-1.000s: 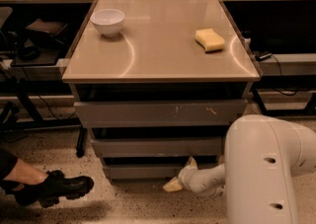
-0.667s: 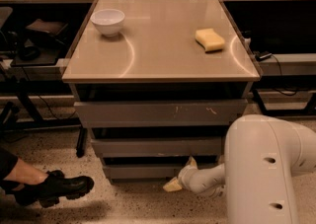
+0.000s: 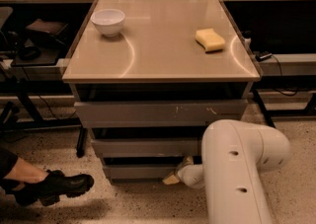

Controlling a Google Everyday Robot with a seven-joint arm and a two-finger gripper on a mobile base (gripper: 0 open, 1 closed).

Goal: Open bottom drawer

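A: What do we log as changed over the last second?

B: The pincer and arm positions. The pincer (image 3: 175,172) sits low at the right end of the bottom drawer (image 3: 136,171), seemingly against its front panel, lower than a second ago. The white arm (image 3: 242,168) has shifted too.

A: And the drawer itself?

B: It is lowest in the stack of three and has the narrowest front, under the middle drawer (image 3: 143,147) and the scratched top drawer (image 3: 158,113). Its panel stands set back beneath the one above, as before. We see no outward travel.

A: State of the pincer?

B: It is released. It is partly tucked under the middle drawer's edge and the arm covers the rest.

A: What does the movement mean for the task?

B: We judge the pull has not begun. The pincer is likely settling contact on a front with no handle. We count the drawer as closed, or near it.

A: Anything else moved?

B: No. The bowl (image 3: 108,21) and sponge (image 3: 210,39) rest on the worktop (image 3: 163,60), well apart, unmoved. A black boot (image 3: 61,187) stays on the floor to the left, clear of the drawer's path.

A: Risk?

B: Slipping off the plain panel once the pull starts.
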